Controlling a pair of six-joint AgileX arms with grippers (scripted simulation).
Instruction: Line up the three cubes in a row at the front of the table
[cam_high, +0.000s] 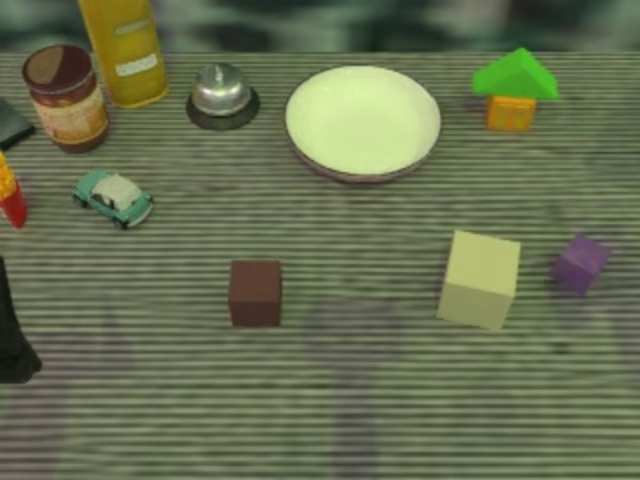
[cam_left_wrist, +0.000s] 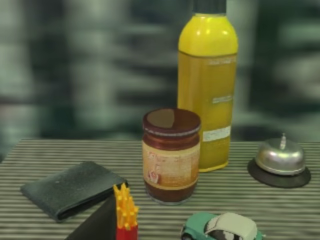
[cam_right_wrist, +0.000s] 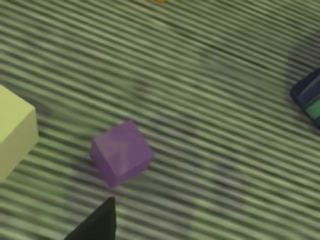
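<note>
Three cubes sit apart on the striped grey-green table (cam_high: 350, 400). The dark reddish-brown cube (cam_high: 255, 292) is left of centre. The large pale yellow cube (cam_high: 480, 278) is right of centre, and the small purple cube (cam_high: 580, 263) lies just beyond it to the right. My right gripper (cam_right_wrist: 142, 235) hovers open, still away from the purple cube (cam_right_wrist: 121, 152), with one dark fingertip (cam_right_wrist: 102, 217) just beside it in the wrist view and the yellow cube (cam_right_wrist: 12, 132) off to one side. This arm is outside the top view. My left gripper (cam_high: 12, 345) is parked open at the table's left edge.
Along the back stand a yellow bottle (cam_high: 125, 50), a brown jar (cam_high: 66, 98), a silver bell (cam_high: 221, 95), a pale plate (cam_high: 300, 120) and an orange block with a green roof (cam_high: 514, 90). A teal toy car (cam_high: 114, 197), red fries box (cam_high: 10, 195) and black wallet (cam_left_wrist: 70, 189) are at the left.
</note>
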